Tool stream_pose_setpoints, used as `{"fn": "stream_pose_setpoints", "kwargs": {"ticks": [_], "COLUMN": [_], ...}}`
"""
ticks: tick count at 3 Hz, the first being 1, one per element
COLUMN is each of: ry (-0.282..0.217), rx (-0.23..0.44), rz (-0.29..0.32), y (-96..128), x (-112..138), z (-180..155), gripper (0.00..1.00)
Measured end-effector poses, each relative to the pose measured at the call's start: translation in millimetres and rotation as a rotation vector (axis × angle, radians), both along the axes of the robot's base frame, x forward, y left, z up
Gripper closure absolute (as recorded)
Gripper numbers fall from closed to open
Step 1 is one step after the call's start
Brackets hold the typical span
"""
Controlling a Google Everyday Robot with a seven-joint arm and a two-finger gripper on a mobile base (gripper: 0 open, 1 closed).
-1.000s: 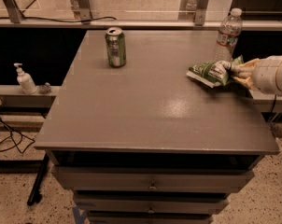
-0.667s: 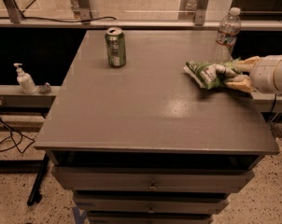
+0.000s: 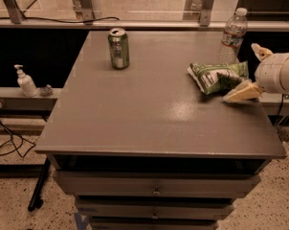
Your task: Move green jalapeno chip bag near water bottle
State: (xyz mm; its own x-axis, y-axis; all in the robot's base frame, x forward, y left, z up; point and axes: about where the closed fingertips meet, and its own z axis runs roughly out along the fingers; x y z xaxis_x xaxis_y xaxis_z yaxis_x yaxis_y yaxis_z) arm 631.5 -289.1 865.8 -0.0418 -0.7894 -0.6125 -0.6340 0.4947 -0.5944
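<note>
Hand (image 3: 239, 73) at rt edge of table (image 3: 135, 123), fingers spread wide, released, nothing gripped. Lower finger (image 3: 242, 92) low over tabletop, just beside rt end of bag (image 3: 216, 75); upper finger clear of it. Bag lying flattish on table, rt-rear area, near bottle (image 3: 233, 32), no contact seen. Bottle upright at rt-rear corner. Can (image 3: 118, 48) upright, rear left of centre, well apart from bag. Pump bottle (image 3: 26, 80) on ledge left of table.
</note>
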Motion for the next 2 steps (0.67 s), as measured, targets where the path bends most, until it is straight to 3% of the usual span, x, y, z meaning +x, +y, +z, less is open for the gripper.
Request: {"fn": "stream_pose_setpoints", "kwargs": {"ticks": [1, 2], "ry": [0.004, 0.008], "rx": [0.045, 0.145], "rz": [-0.025, -0.007], "y": [1.9, 26.7], "x": [-2.7, -10.4], "z": [21.4, 72.2], "gripper": [0.00, 0.00]}}
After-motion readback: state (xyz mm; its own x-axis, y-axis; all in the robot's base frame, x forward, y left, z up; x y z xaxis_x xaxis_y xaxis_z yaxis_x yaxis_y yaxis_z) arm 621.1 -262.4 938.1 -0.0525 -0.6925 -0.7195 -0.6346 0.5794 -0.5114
